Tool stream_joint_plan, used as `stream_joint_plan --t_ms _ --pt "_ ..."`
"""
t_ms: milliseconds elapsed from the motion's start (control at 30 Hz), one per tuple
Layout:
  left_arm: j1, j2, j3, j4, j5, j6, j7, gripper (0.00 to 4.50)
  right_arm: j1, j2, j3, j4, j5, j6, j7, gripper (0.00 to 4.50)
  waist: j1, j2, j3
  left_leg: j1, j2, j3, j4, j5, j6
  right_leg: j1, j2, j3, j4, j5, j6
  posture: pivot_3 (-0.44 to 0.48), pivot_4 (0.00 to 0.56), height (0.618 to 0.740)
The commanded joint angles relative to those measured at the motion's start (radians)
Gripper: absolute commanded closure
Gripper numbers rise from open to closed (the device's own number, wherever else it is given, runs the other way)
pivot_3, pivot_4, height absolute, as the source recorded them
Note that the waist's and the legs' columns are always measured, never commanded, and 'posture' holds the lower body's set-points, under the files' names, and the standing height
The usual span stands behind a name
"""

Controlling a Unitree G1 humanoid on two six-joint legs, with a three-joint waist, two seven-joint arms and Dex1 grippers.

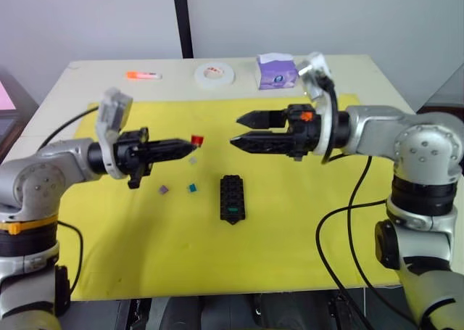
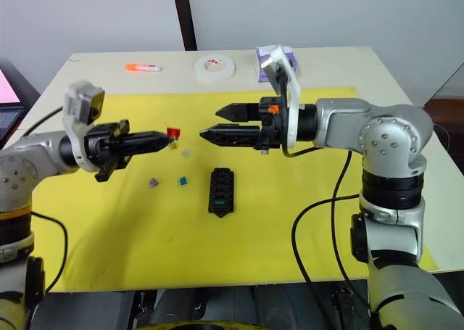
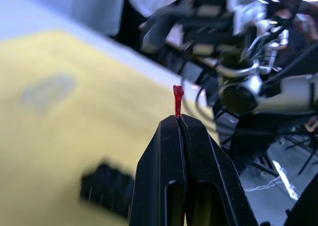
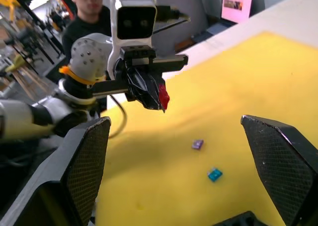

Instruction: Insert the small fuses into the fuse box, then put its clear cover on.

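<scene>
Yellow matting (image 1: pixel 145 236) covered the table. Above it, left of the fuse box (image 1: pixel 233 198), the left gripper (image 1: pixel 190 145) was clamped on a red fuse (image 1: pixel 196 139). The right gripper (image 1: pixel 237 130) hung facing it, fingers apart. Tiny, light and slippery, the fuse probably wanted pinching by its flat body.

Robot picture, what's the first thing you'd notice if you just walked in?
Two robot hands point at each other above the yellow mat. The left hand pinches a tiny red fuse at its tip, while the right hand hangs open facing it. Below them the black fuse box lies on the mat, with purple and teal fuses beside it.
</scene>
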Motion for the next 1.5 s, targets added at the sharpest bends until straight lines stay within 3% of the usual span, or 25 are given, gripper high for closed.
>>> stream_joint_plan --t_ms 33,100,200,1000,1100,1300,1500 --pt "-0.07 -0.023 -0.017 -0.001 -0.02 -0.019 0.011 4.5 -0.062 0.014 -0.031 0.019 0.045 0.019 -0.027 0.41 -0.002 0.0 0.0 0.0 0.0 0.0 -0.001 0.0 0.0 -0.001 0.0 0.0 0.0 0.0 0.0 0.0 0.15 0.74" --pt "-0.097 -0.033 -0.029 0.01 -0.013 -0.029 0.006 4.5 -0.07 0.019 -0.028 0.02 0.045 0.017 -0.039 0.85 -0.002 0.0 0.0 0.0 0.001 0.0 -0.001 0.0 0.0 -0.002 0.002 0.0 0.002 0.0 0.0 0.0 0.15 0.74" --pt "-0.136 -0.056 -0.053 0.023 0.004 -0.054 0.004 4.5 -0.076 0.03 -0.032 0.018 0.055 0.012 -0.055 1.86 -0.001 0.0 0.0 0.0 0.001 -0.001 -0.001 0.0 0.0 -0.001 0.002 0.0 0.002 0.0 0.0 0.0 0.15 0.74" --pt "-0.153 -0.086 -0.101 0.036 0.042 -0.113 0.01 4.5 -0.063 0.065 -0.035 0.003 0.139 0.0 -0.158 1.86 0.0 0.0 0.0 0.0 0.0 0.0 0.0 0.0 0.0 -0.001 0.002 0.002 0.002 0.0 -0.001 0.0 0.15 0.74" --pt "-0.148 -0.087 -0.103 0.029 0.041 -0.111 0.011 4.5 -0.062 0.069 -0.038 0.004 0.144 -0.005 -0.166 2.4 0.0 0.0 0.0 0.0 0.0 0.0 0.0 0.0 0.0 -0.001 0.002 0.002 0.001 0.0 -0.001 0.0 0.15 0.74" --pt "-0.143 -0.087 -0.107 0.026 0.042 -0.109 0.008 4.5 -0.049 0.074 -0.032 -0.007 0.155 -0.009 -0.175 4.44 0.0 0.0 0.0 0.0 0.0 0.0 0.0 0.0 0.0 -0.001 0.002 0.002 0.001 0.0 -0.001 0.0 0.15 0.74" --pt "-0.144 -0.084 -0.108 0.032 0.047 -0.112 0.006 4.5 -0.038 0.068 -0.03 -0.015 0.171 -0.011 -0.183 4.48 -0.001 0.0 0.0 0.0 0.0 0.0 0.0 0.0 0.0 -0.001 0.002 0.002 0.001 0.0 -0.001 0.0 0.15 0.74"
